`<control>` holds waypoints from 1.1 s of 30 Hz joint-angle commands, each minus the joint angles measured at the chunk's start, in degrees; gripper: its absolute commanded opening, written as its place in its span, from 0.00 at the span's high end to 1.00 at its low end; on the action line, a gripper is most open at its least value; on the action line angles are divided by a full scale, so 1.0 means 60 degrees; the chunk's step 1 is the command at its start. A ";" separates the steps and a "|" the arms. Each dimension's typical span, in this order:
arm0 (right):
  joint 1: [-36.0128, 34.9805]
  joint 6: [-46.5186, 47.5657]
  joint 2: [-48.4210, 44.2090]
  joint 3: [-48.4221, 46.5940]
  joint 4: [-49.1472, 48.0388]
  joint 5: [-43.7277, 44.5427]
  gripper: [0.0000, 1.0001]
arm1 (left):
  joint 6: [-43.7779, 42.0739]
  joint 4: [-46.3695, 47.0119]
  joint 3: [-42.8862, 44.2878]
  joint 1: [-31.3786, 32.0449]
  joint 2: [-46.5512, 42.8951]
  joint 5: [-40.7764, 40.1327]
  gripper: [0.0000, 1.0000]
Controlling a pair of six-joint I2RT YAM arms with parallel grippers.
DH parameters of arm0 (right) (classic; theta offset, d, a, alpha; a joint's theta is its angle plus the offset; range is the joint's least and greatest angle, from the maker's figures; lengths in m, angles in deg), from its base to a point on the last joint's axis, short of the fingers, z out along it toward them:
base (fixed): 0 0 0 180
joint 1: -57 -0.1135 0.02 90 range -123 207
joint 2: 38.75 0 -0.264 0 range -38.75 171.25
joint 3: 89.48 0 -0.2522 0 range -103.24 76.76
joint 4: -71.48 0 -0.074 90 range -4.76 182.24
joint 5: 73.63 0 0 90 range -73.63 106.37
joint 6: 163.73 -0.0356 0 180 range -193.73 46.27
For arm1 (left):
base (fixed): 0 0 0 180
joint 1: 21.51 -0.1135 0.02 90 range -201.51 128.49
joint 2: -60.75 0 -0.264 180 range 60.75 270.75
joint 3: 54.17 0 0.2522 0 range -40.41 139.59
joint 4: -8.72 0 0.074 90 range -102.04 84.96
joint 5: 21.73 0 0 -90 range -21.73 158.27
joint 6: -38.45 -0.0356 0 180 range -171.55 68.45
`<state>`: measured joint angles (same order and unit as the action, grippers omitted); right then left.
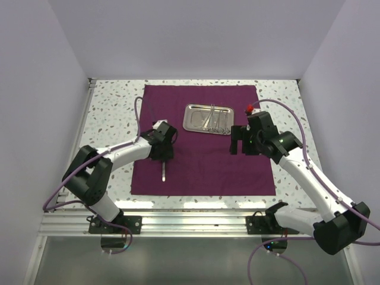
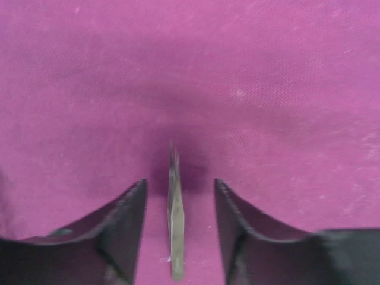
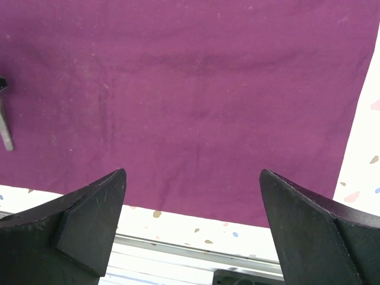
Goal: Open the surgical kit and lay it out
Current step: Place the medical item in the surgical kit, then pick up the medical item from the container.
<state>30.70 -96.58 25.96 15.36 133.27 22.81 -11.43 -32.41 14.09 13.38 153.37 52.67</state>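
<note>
The dark purple cloth (image 1: 202, 160) lies spread flat on the table. The steel tray (image 1: 190, 122) sits on its far middle with several thin silver instruments (image 1: 215, 123) in it. Thin silver tweezers (image 1: 163, 171) lie on the cloth at the near left. My left gripper (image 1: 162, 158) is open, low over them. In the left wrist view the tweezers (image 2: 175, 228) lie between the fingers (image 2: 127, 222), touching neither. My right gripper (image 1: 240, 145) is open and empty over the cloth, right of the tray; in its wrist view (image 3: 193, 178) the jaws stand wide apart.
The speckled table (image 1: 113, 113) shows around the cloth, with white walls on three sides. An aluminium rail (image 1: 190, 222) runs along the near edge. The right wrist view shows the cloth's near edge, the table strip (image 3: 178, 222) and the tweezers' end (image 3: 6, 135).
</note>
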 commanded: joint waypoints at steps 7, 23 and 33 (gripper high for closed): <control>0.0004 0.0044 -0.0735 -0.0166 0.0315 0.0275 0.02 | -0.0137 -0.0211 0.1838 0.0029 -0.0364 -0.0241 0.30; -0.0010 -0.0454 -0.1439 -0.0400 0.1193 0.1138 0.02 | -0.3257 -0.0039 1.1289 -0.0088 0.6621 0.2026 0.37; 0.0004 -0.0674 -0.1395 -0.0210 0.1663 0.1446 0.02 | -0.3185 0.1178 1.2493 -0.0249 0.8689 0.3755 0.41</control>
<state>30.70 -99.97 17.44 15.27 142.10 29.56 -28.74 -30.54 85.37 12.68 204.51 70.66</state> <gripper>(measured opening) 0.983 0.596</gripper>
